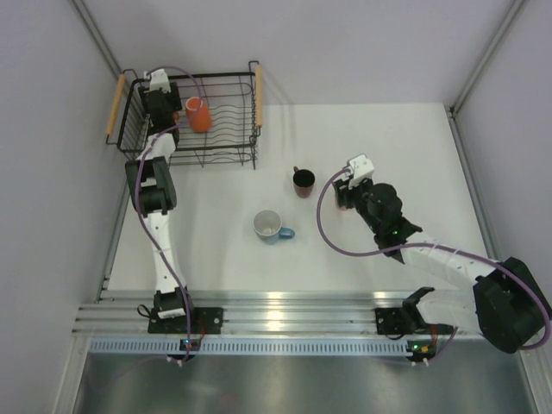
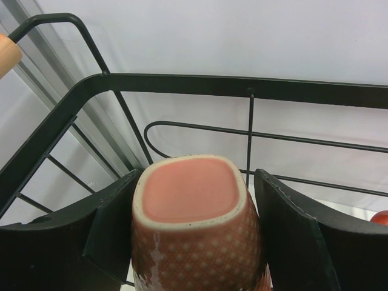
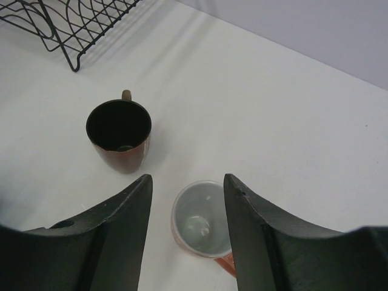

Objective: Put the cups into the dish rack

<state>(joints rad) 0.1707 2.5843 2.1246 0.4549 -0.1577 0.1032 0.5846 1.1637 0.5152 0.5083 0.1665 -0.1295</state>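
**A:** Closest in, the left end effector [image 2: 195, 177] is clamped on a salmon-pink mug [image 2: 193, 242], with a black finger against each side.

**B:** Which way does it point?

**A:** Its flat base faces up, so its long axis runs across the fingers with the mouth down. It is inside the dish rack [image 2: 242, 85], toward the left end.

**B:** And the right end effector [image 3: 188, 179]?

**A:** Spread open, astride a second salmon-pink mug [image 3: 197, 221] standing mouth up on the worktop [image 3: 273, 109].

**B:** The others?

**A:** The dark mug [image 3: 118, 130] stands upright just beside it, handle toward the rack. The light blue mug [image 1: 269, 226] sits mid-worktop, handle to the right. An orange mug [image 1: 199, 115] is in the rack. From above it is hard to say how it is turned.
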